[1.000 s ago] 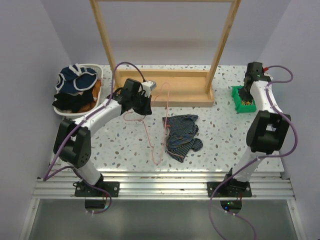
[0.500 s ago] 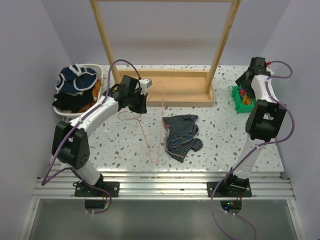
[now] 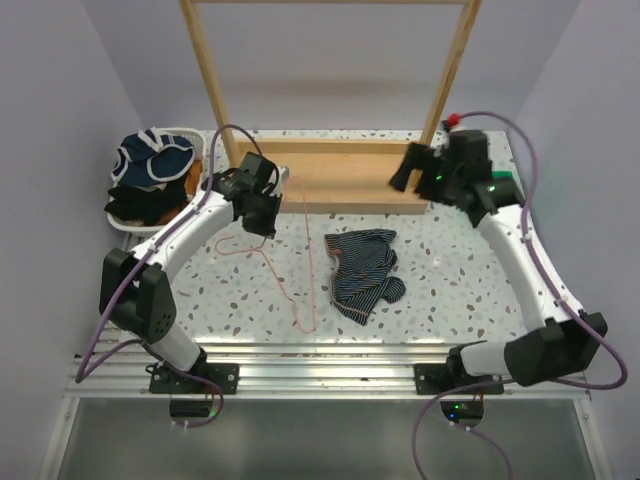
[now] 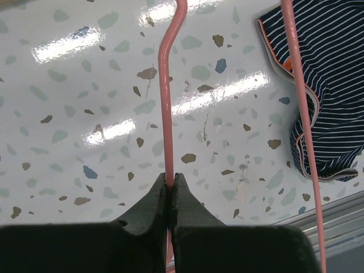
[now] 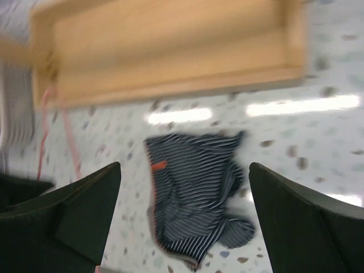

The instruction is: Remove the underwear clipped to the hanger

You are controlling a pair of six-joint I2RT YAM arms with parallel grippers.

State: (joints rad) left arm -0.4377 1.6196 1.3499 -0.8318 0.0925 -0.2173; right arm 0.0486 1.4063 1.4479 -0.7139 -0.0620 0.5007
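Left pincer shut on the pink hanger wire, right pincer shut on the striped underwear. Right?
Not quite. The left pincer is shut on the hanger, but the right pincer is open and holds nothing. The right wrist view shows the underwear lying loose below its spread fingers.

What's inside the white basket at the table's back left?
A heap of clothes fills the basket: navy cloth with white trim on top, black below, a bit of orange at the side. The basket's floor and anything beneath the heap are covered.
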